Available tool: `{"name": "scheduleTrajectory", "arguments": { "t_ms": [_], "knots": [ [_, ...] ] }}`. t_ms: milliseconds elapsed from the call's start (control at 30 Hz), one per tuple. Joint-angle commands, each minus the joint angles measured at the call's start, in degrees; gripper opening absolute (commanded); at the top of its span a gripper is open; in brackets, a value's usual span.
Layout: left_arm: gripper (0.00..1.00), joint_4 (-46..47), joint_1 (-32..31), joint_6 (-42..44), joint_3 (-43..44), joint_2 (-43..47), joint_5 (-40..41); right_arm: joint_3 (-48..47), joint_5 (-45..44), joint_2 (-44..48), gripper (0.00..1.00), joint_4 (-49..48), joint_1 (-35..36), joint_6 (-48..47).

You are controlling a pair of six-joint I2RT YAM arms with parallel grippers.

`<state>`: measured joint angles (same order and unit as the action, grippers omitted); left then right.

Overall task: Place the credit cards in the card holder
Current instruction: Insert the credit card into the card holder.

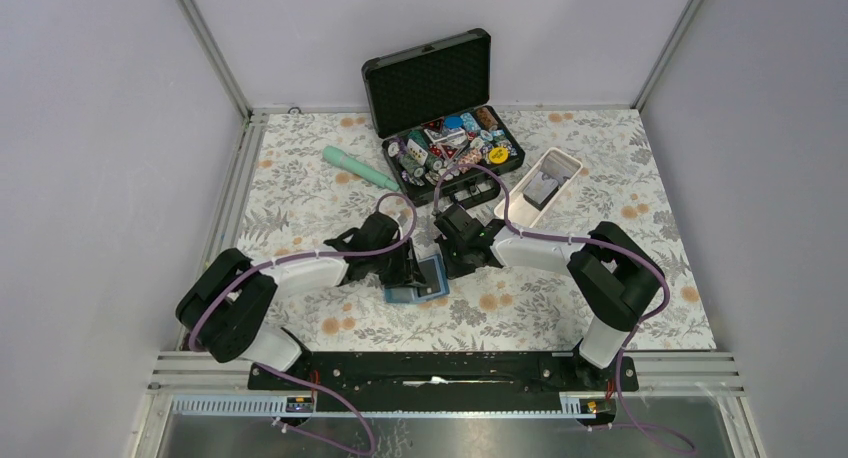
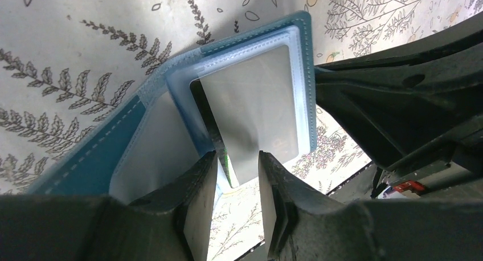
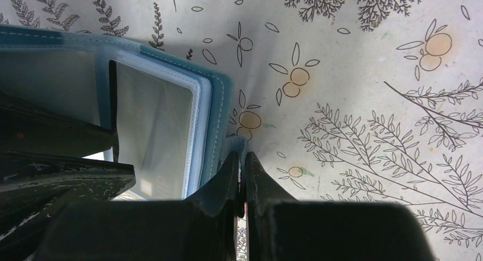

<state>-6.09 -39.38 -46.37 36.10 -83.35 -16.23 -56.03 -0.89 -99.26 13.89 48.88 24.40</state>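
Note:
The teal card holder (image 1: 424, 279) lies open on the floral cloth between both grippers. In the left wrist view its teal cover (image 2: 97, 158) shows, with a silver-grey credit card (image 2: 256, 110) partly inside a clear slot and a dark edge beside it. My left gripper (image 2: 238, 156) is open, and the card's protruding corner sits between its fingertips. In the right wrist view my right gripper (image 3: 241, 156) is shut on the card holder's (image 3: 219, 113) small teal snap tab and holds that edge. The card (image 3: 151, 130) shows there too. From above, the left gripper (image 1: 408, 268) and right gripper (image 1: 447, 250) nearly touch.
A black foam-lined case (image 1: 430, 78) with poker chips (image 1: 455, 143) stands open at the back. A long white tray (image 1: 540, 186) lies to its right, holding something grey. A mint-green cylinder (image 1: 358, 166) lies at the back left. The right arm (image 2: 398, 101) crowds the left wrist view.

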Motion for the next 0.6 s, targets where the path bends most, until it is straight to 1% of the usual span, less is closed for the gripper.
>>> {"name": "scheduleTrajectory", "arguments": {
  "t_ms": [0, 200, 267, 300, 333, 433, 500, 567],
  "knots": [
    [0.34, 4.4, -0.8, -0.4, 2.8, -1.0, -0.3, 1.2, -1.3, -0.5, 0.00, 2.0, 0.7, -0.3],
    [0.36, 1.5, -0.8, 1.1, 3.1, 2.0, 2.2, 0.4, -5.1, 1.3, 0.00, 4.8, 0.7, -0.6],
    [0.39, 0.7, -0.8, 2.0, 3.1, 3.7, 2.9, 0.2, -6.8, 1.9, 0.00, 5.7, 0.7, -0.8],
    [0.42, 0.3, -0.8, 2.3, 3.2, 4.5, 3.3, 0.1, -7.4, 2.3, 0.00, 6.1, 0.7, -0.9],
    [0.48, -0.5, -0.8, 2.7, 3.5, 5.5, 3.8, 0.0, -7.8, 2.6, 0.01, 6.4, 0.6, -1.0],
    [0.62, -2.9, -0.7, 3.8, 3.9, 7.8, 5.4, -0.1, -8.6, 3.3, 0.14, 6.9, 0.7, -1.2],
    [0.69, -4.7, -0.7, 4.2, 3.9, 9.3, 6.7, -0.1, -8.8, 3.8, 0.26, 7.1, 0.6, -1.0],
    [0.72, -5.9, -0.7, 4.4, 3.6, 10.6, 7.9, -0.3, -9.2, 4.6, 0.39, 7.6, 0.6, -1.0]
  ]
}}
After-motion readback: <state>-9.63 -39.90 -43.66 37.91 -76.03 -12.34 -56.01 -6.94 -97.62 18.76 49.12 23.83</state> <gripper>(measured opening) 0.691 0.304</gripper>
